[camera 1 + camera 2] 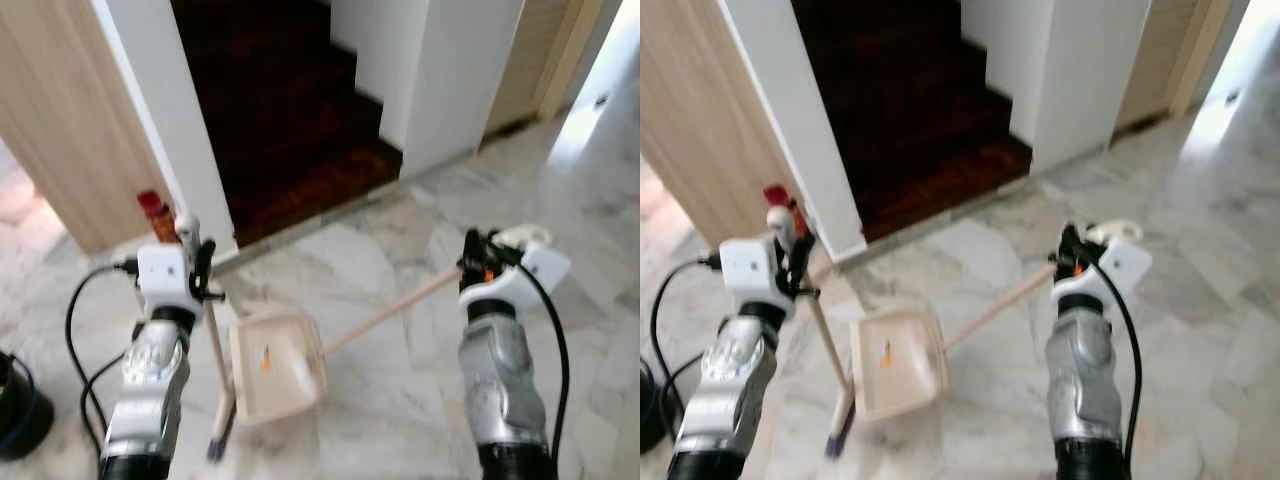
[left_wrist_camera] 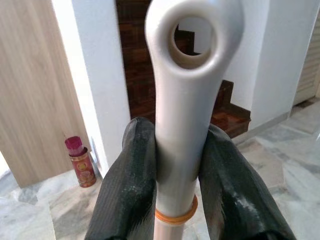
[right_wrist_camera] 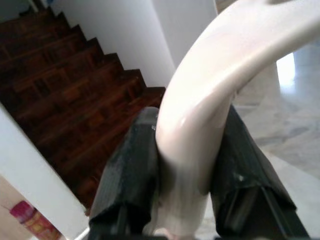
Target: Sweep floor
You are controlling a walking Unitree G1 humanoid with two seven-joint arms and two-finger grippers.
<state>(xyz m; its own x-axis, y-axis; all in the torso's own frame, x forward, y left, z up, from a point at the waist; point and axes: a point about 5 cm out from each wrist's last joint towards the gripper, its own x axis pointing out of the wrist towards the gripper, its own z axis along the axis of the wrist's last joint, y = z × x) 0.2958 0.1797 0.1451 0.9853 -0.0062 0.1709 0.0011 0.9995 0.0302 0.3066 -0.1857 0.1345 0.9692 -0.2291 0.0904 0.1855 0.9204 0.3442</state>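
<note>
The left gripper [image 1: 197, 262] is pinched on the top of a broom handle [image 1: 217, 345]; in the left wrist view its two black fingers [image 2: 131, 185] press on either side of the white handle end [image 2: 187, 75], just below the hanging hole and above an orange ring. From that grip the pale shaft runs down to the broom head [image 1: 222, 432], which hangs above the marble floor [image 1: 400, 370] just beside the dustpan's left edge.

The right gripper [image 1: 480, 262] is clamped on the curved cream grip of the dustpan handle [image 1: 390, 312]; the right wrist view shows its fingers [image 3: 132, 170] squeezing the cream handle end [image 3: 210, 115] from both sides. The long handle slants down and toward the robot's left to the cream dustpan [image 1: 277, 367], which is held up off the floor between the two arms, nearer the left one. A small orange scrap [image 1: 265, 358] lies inside the pan.

The floor is pale grey-veined marble, glossy, with bright light falling on it at the far right. Ahead, dark red-brown wooden stairs [image 1: 285, 110] rise between white walls [image 1: 170, 110]. A light wooden panel [image 1: 60, 120] stands to the left, and a small red canister with a pink cap [image 2: 82, 162] sits at its foot beside the white wall. A dark round object [image 1: 20, 405] with a black cable sits at the left edge of the floor.
</note>
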